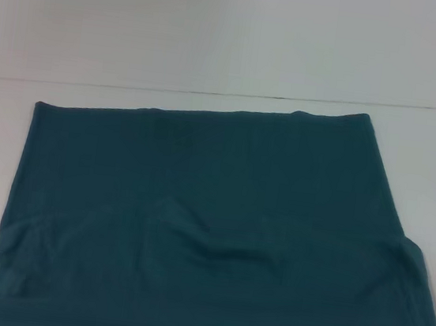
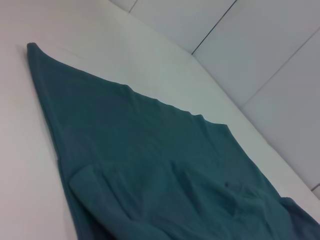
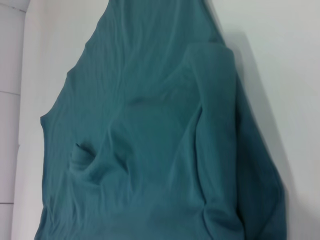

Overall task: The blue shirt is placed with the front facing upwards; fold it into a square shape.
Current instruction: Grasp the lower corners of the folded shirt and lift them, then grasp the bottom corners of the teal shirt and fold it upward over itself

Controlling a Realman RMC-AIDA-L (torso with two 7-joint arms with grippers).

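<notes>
The blue shirt [image 1: 212,210] lies partly folded on the white surface [image 1: 218,36], and in the head view we see it fill most of the lower frame. Its far edge runs straight from left to right, slightly higher on the right, just short of a thin dark line that crosses the surface behind it. Its near part reaches the bottom of the frame. We note a second layer of cloth lying over the near half, its outline curving from the left side across to the right, with a shallow crease and a small dark fold [image 1: 223,253] near the middle. No lettering or collar shows on the visible face.

In the left wrist view the shirt [image 2: 150,150] is seen obliquely: one corner points away along the surface [image 2: 30,200], and a doubled flap with soft wrinkles lies on the nearer part. Grey floor tiles [image 2: 280,60] appear beyond the edge of the surface.

In the right wrist view the shirt [image 3: 150,125] shows a long folded band [image 3: 215,130] along one side, lying on top of the main panel, and a small puckered fold [image 3: 82,160] toward the opposite side.

Both the left and the right end effectors are nearly closed, most likely holding the shirt.
</notes>
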